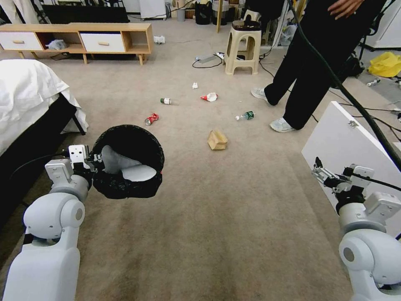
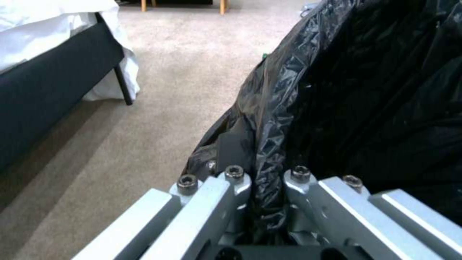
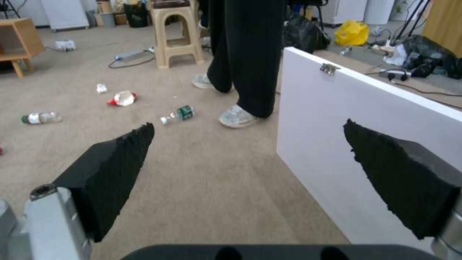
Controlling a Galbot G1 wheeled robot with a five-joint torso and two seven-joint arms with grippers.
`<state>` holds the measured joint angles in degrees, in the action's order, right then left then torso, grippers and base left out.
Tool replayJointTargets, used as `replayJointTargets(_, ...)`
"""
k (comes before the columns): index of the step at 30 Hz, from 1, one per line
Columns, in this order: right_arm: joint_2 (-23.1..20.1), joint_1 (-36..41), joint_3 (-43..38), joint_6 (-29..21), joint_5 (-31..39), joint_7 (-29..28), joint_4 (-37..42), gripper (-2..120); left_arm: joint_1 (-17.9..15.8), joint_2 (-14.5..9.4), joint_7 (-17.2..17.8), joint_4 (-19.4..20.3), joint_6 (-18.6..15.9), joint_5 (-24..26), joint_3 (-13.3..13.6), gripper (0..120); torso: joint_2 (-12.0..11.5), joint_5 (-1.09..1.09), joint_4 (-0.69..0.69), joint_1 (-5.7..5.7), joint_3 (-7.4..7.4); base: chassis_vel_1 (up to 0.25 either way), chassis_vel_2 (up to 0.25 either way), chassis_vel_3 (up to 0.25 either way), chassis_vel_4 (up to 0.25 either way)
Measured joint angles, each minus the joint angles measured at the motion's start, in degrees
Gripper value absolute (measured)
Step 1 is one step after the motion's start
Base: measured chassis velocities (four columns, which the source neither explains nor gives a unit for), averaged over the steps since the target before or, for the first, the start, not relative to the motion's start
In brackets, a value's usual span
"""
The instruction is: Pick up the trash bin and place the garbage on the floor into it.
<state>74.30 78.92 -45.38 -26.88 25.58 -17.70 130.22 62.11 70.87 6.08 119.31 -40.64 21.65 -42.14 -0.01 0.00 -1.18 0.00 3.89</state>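
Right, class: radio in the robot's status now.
Left gripper clamped on black-bagged round trash bin, held up. Right gripper open, empty. Crumpled brown paper bag nearest on carpet. White board beside right arm.

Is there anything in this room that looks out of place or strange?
Yes: litter lies scattered on the carpet: a crumpled brown paper bag, a crushed red can and two plastic bottles. A white panel also stands tilted at the right.

Your bin (image 1: 127, 162) hangs at ten o'clock off the carpet (image 1: 234, 225), bed (image 1: 25, 96) left of it. The litter (image 1: 217, 139) lies scattered at twelve, board (image 1: 346, 146) at two.
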Motion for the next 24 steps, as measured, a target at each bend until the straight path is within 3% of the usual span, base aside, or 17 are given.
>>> replayJointTargets(24, 0.0, -0.1, 0.0, 1.4, -0.2, 0.5, -0.2, 100, 0.1, 0.4, -0.4, 0.3, 0.0, 0.0, 0.0, 0, 0.0, 0.00, 0.00, 0.00, 0.00, 0.000, 0.000, 0.000, 0.000)
